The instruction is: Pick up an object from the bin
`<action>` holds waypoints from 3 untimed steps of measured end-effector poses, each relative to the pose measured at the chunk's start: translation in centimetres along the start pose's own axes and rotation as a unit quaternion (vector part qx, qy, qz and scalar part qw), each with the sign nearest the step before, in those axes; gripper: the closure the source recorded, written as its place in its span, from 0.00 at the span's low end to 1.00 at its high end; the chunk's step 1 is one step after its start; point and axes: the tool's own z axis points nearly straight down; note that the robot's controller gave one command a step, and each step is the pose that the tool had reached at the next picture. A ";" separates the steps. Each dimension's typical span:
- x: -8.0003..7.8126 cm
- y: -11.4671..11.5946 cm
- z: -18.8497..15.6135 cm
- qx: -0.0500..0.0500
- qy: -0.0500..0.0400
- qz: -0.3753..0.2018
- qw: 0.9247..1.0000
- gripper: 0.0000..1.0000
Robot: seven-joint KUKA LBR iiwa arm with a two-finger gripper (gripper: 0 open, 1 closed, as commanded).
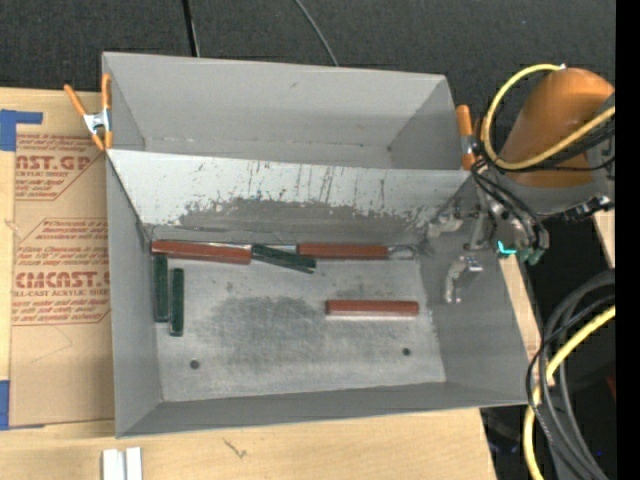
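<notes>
My gripper (456, 280) hangs over the bin's right sloping wall, above the floor's right edge, and holds nothing that I can see. Nearest to it, a short way to its left, a flat red bar (372, 309) lies lengthwise on the floor. Farther back, a second red bar (342, 251) rests along the foot of the back wall, its right end close to the gripper. A dark green bar (283, 258) lies tilted between that one and a third red bar (200, 252).
Two dark green bars (160, 288) (177, 301) lie side by side, pointing front to back, at the floor's left edge. The arm, with its orange cover and yellow cables, stands outside the bin's right rim.
</notes>
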 end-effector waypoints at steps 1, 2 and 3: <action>-0.2 0.1 -0.5 0.001 -0.004 -0.001 1.000 0.00; 1.8 5.6 7.2 0.001 -0.005 -0.008 1.000 0.00; 2.5 7.0 7.9 0.000 -0.002 0.004 1.000 0.00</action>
